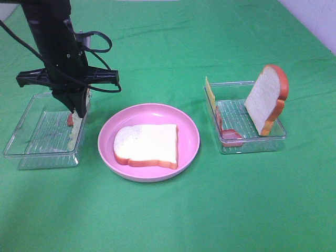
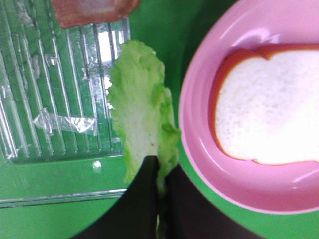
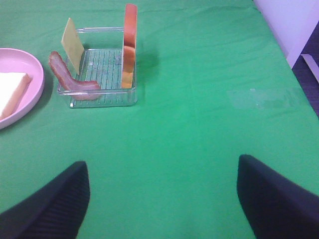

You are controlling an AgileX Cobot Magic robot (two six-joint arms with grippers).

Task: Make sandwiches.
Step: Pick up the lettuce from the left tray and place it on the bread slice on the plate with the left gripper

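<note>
One bread slice [image 1: 147, 146] lies flat on the pink plate [image 1: 107, 147]. My left gripper [image 1: 79, 111] hangs over the right edge of the left clear tray [image 1: 31, 142], shut on the end of a pale green lettuce leaf [image 1: 76, 130]. In the left wrist view the gripper [image 2: 160, 164] pinches the lettuce [image 2: 139, 109] between the tray [image 2: 50, 89] and the plate [image 2: 199, 129], which holds the bread [image 2: 269, 104]. A bacon strip [image 2: 94, 10] lies in the tray. My right gripper [image 3: 162, 164] is open over bare cloth, holding nothing, and is out of the exterior view.
The right clear tray [image 1: 262, 142] holds an upright bread slice [image 1: 268, 100], a yellow cheese slice [image 1: 210, 94] leaning on its left wall and a bacon strip [image 1: 229, 134]. Green cloth covers the table. A white wall edge shows at the far right.
</note>
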